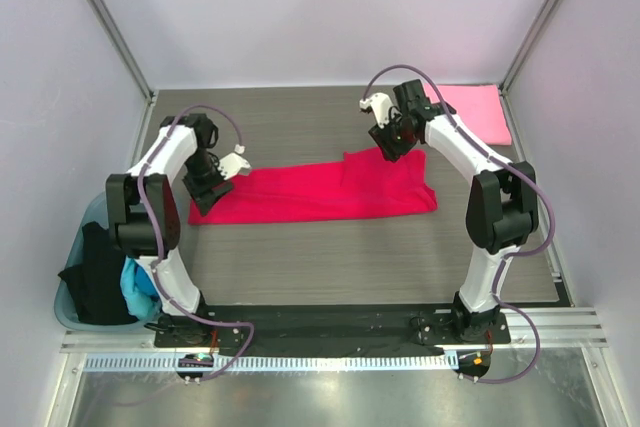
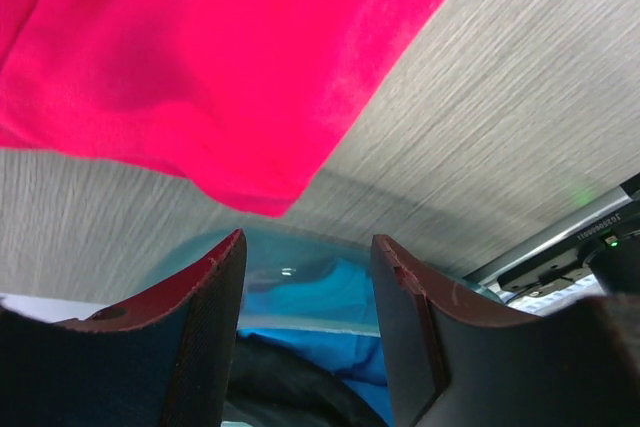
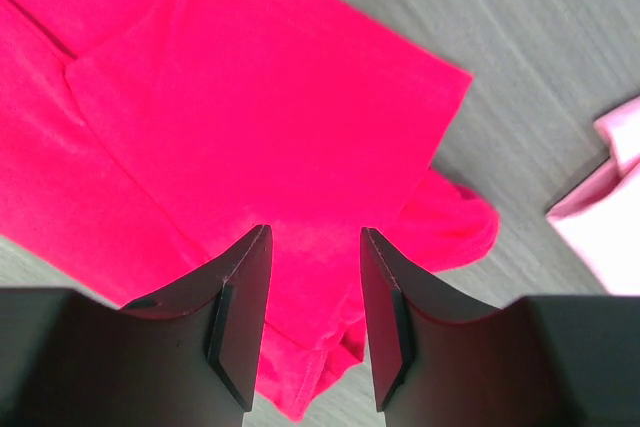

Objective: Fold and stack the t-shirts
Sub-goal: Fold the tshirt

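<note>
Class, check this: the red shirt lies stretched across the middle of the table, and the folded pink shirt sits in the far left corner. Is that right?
One slip: the pink shirt sits in the far right corner, not the left, as the top view shows. The red shirt does lie across the middle of the table.

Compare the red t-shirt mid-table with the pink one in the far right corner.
Colour: the red t-shirt is crimson, the pink t-shirt pale pink. Shape: the red one is spread as a long band across the table, the pink one is a compact rectangle. Footprint: the red one covers far more surface than the pink one. Shared: both are plain cloth lying flat on the table.
</note>
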`<state>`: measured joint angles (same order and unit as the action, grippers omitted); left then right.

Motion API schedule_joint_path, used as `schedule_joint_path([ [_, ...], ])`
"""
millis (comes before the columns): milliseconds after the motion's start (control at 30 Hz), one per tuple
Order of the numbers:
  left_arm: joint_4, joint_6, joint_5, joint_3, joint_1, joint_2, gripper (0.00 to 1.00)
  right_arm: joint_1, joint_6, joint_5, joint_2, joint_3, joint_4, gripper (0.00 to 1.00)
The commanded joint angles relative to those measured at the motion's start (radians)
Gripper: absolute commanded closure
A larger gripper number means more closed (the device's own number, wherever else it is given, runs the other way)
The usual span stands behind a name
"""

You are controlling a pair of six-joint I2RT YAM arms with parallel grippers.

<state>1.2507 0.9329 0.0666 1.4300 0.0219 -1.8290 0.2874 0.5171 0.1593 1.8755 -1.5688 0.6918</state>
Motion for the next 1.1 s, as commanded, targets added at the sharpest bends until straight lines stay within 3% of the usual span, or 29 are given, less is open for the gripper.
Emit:
schedule_joint_path([
  [0,-0.027,0.029,-0.028,0.017,0.016,-0.039,0.46,-0.017,-0.031,0.006,-0.072,0.018,0.008,0.54],
  [500,-0.163,-0.080,-0.059,-0.025,0.033,-0.194,0.48,-0.102,-0.046,0.017,-0.053,0.015,0.017,0.53],
  [600,-0.178,-0.086,-0.059,-0.051,0.039,-0.181,0.51,-0.122,-0.058,-0.026,-0.035,0.009,0.009,0.53],
  [733,-0.180,-0.100,-0.057,-0.101,0.044,-0.168,0.65,-0.157,-0.092,-0.043,0.016,-0.002,0.002,0.53],
  [1067,-0.186,-0.141,-0.057,-0.249,0.058,-0.072,0.66,-0.177,-0.062,-0.024,0.142,-0.049,0.092,0.52],
])
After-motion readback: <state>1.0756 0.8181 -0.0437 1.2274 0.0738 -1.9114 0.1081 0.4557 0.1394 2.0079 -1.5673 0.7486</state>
